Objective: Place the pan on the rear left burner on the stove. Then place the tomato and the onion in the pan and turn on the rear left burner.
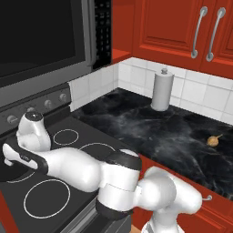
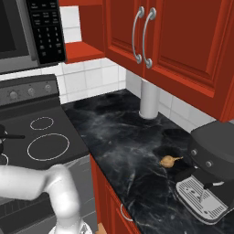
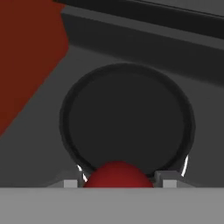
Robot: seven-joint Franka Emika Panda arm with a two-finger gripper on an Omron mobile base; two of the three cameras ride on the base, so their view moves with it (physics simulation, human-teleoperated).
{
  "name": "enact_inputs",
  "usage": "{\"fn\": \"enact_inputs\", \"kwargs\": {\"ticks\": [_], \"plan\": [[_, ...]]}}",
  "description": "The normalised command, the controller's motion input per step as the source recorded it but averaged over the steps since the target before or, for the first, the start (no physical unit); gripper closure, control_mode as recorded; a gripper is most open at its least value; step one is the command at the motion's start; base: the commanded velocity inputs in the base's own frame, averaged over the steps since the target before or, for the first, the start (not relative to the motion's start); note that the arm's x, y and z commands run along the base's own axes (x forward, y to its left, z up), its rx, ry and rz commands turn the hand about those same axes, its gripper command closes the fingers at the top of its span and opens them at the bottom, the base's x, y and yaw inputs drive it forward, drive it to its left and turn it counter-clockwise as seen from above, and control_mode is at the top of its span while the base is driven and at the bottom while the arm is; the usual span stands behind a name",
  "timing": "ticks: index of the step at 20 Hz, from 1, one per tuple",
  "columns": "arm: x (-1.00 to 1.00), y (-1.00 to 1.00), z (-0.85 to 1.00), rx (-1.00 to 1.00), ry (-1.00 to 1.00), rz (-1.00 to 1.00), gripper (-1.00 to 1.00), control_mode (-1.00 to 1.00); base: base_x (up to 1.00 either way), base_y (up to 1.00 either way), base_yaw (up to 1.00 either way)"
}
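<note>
Gripper: the gripper is clamped on the small glossy red tomato, which sits between its two grey fingertips at the bottom of the hand view.
Pan: the small round black frying pan lies just beyond the tomato on the black glass cooktop of the stove, with a thin white ring peeking out at its near rim. In the right base view a thin black handle shows at the left edge; the pan body is cut off there.
Burners: which ring the pan covers is hard to tell; in the left base view the white arm hides that spot.
Onion: the small tan-yellow onion with a pointed stem lies alone on the black marbled surface, well apart from the stove.
Around: a grey paper-towel roll on a stand stands by the white tile wall. A dark grey coffee machine stands just beside the onion in the right base view. A grey microwave hangs over the stove; red cabinets with steel handles hang above the surface.
Knobs: round knobs sit on the stove's grey back panel.
In the way: a red panel stands left of the pan in the hand view.
</note>
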Motion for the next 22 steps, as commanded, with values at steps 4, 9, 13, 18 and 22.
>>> {"fn": "enact_inputs", "kwargs": {"ticks": [4, 9, 13, 18, 22], "plan": [[0.11, 0.45, -0.12, 0.00, 0.00, 0.07, 1.00, -1.00, 0.00, 0.00, 0.00], [0.00, 0.41, -0.16, 0.00, 0.01, 0.04, -1.00, -1.00, 0.00, 0.00, 0.00], [0.00, 0.23, -0.18, -0.02, 0.03, 0.01, -1.00, -1.00, 0.00, 0.00, 0.00], [0.00, 0.02, -0.19, -0.02, 0.03, 0.00, -1.00, -1.00, 0.00, 0.00, 0.00], [0.00, 0.00, -0.08, -0.01, 0.02, 0.00, -1.00, -1.00, 0.00, 0.00, 0.00]]}}
